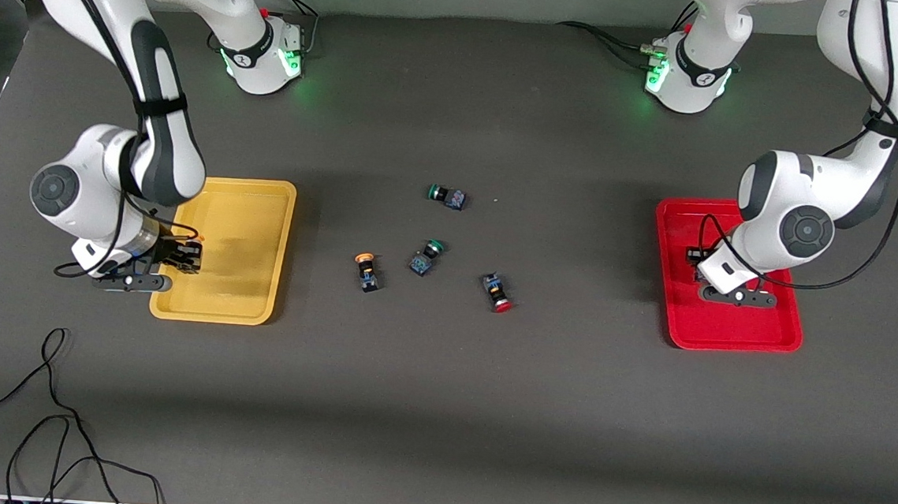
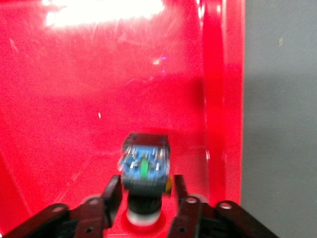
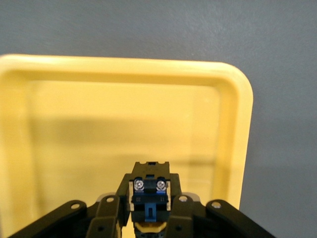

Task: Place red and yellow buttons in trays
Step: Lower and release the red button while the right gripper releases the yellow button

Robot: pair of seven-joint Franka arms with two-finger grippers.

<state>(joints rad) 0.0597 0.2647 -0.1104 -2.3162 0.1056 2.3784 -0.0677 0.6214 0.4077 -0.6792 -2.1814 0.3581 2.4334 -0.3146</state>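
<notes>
Both grippers are already over their trays, so the drop is what matters now. The red-capped button (image 2: 144, 171) is dropping from the left gripper (image 2: 146, 198), bluish base pointing away from the wrist and its long axis running along the fingers, right above the floor of the red tray (image 1: 728, 335) close to one rim. At the right arm's end of the table: the yellow-capped button (image 3: 150, 198) is clamped in the right gripper (image 3: 150, 210), over the yellow tray (image 1: 262, 215) near the rim nearest that arm, long axis along the fingers too.

Probably the right gripper just needs the fingers to part and the button falls straight in.

Still on the table between the trays: a loose yellow button (image 1: 367, 270), a loose red button (image 1: 497, 292), and two green-capped switches (image 1: 427, 255) (image 1: 446, 196). The loose yellow one lies toward the right arm's end, the red one toward the left arm's, so each arm is closer to its own colour.
</notes>
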